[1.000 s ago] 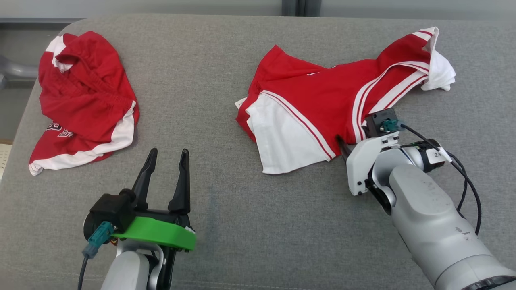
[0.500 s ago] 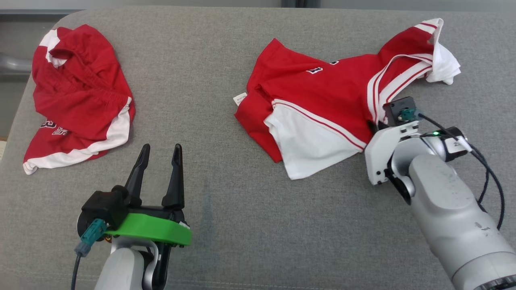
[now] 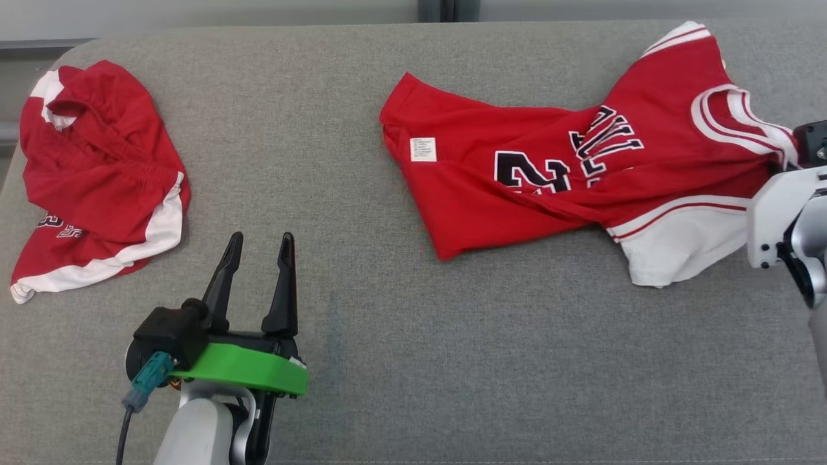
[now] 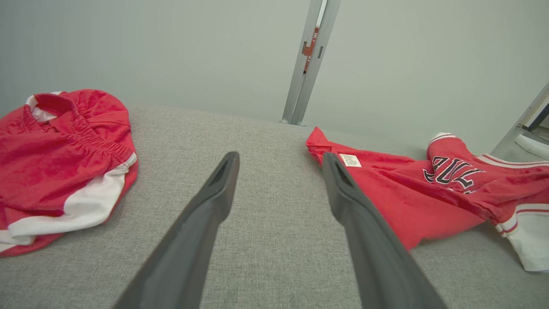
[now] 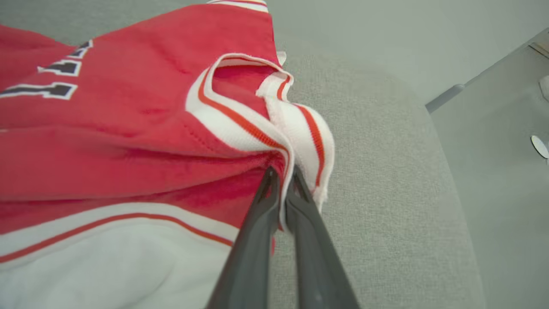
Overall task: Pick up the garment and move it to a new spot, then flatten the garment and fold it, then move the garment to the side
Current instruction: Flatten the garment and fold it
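Near the desk's (image 3: 362,374) right edge, the right end effector (image 5: 283,172) is clamped on the white-and-red trim of the red jersey (image 3: 517,194), which lies stretched across the desk's far right part; the left end effector (image 3: 261,237) waits near the front edge, fingers apart, holding nothing. To move the jersey well, I judge it should lift enough to free the trailing hem and travel slowly, since a thin pinch may slip. How many layers are pinched is unclear; the head view cuts off the right fingers.
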Robot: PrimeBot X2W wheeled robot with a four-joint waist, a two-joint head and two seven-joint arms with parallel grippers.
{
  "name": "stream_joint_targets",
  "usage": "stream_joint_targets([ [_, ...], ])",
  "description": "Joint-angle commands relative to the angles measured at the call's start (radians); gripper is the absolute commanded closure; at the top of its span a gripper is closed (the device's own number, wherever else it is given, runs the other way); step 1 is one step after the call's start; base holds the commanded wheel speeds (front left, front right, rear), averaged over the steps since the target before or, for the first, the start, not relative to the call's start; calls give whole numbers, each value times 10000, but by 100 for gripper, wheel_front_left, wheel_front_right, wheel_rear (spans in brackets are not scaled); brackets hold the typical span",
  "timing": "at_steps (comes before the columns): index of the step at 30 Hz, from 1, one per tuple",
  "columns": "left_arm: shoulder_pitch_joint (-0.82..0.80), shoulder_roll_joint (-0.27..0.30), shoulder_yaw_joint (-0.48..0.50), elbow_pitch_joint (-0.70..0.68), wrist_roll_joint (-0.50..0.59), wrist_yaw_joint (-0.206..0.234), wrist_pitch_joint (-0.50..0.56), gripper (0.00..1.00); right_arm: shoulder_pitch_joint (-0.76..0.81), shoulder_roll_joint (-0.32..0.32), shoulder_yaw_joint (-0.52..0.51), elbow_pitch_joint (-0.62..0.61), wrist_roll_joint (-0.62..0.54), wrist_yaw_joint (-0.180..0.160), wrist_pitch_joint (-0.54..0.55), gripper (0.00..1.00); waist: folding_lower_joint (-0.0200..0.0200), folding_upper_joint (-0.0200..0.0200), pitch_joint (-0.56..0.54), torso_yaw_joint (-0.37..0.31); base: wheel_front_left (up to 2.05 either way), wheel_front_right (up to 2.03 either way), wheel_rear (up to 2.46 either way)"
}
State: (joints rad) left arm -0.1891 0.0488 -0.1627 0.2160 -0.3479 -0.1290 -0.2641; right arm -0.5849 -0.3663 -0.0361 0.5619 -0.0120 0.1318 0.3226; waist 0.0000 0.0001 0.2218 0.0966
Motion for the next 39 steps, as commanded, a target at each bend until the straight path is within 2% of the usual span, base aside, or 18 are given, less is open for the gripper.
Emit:
stream_joint_targets([
  [1, -142, 30, -13, -41, 157, -20, -5, 0, 204, -97, -227, -234, -146, -18, 129, 100, 0, -1, 63, 34, 0, 0, 0],
  [7, -283, 30, -51, -30, 208, -20, -5, 0, 433, -83, -1697, -807, -1049, -20, 411, 100, 0, -1, 293, 241, 0, 0, 0],
  [10, -353, 30, -105, 10, 210, -20, -5, 0, 472, 352, -2458, -1039, -1532, -18, 344, 100, 0, -1, 355, 429, 0, 0, 0],
  [13, -317, 31, -61, 21, 176, -20, -5, 0, 674, 914, -2487, -1629, -1432, -17, 375, 100, 0, -1, 320, 539, 0, 0, 0],
  [14, -225, 30, -25, 23, 199, -20, -5, 0, 987, 1224, -2265, -2410, -1220, -18, 583, 100, 0, -1, 276, 542, 0, 0, 0],
  [17, -102, 30, 69, 38, 216, -20, -5, 0, 1734, 1613, -1979, -3984, -867, -17, 1108, 100, 0, -1, 187, 465, 0, 0, 0],
  [23, -8, 30, 55, 48, 206, -21, -5, 0, 3353, 2104, -1781, -7268, -334, -17, 2115, 100, 0, -1, -5, 167, 0, 0, 0],
  [28, 7, 31, -28, 61, 203, -21, -5, 0, 4148, 2307, -1942, -8884, 36, -17, 2557, 100, 0, -1, -87, -45, 0, 0, 0],
  [32, -59, 33, -66, 77, 237, -19, -5, 0, 4065, 1945, -1975, -8296, 215, -15, 2788, 100, 0, -1, -25, -170, 0, 0, 0],
  [39, -421, 31, -334, 1, 241, -19, -5, 0, 2375, 943, -1878, -5288, -399, -17, 1805, 100, 0, -1, 428, 59, 0, 0, 0],
])
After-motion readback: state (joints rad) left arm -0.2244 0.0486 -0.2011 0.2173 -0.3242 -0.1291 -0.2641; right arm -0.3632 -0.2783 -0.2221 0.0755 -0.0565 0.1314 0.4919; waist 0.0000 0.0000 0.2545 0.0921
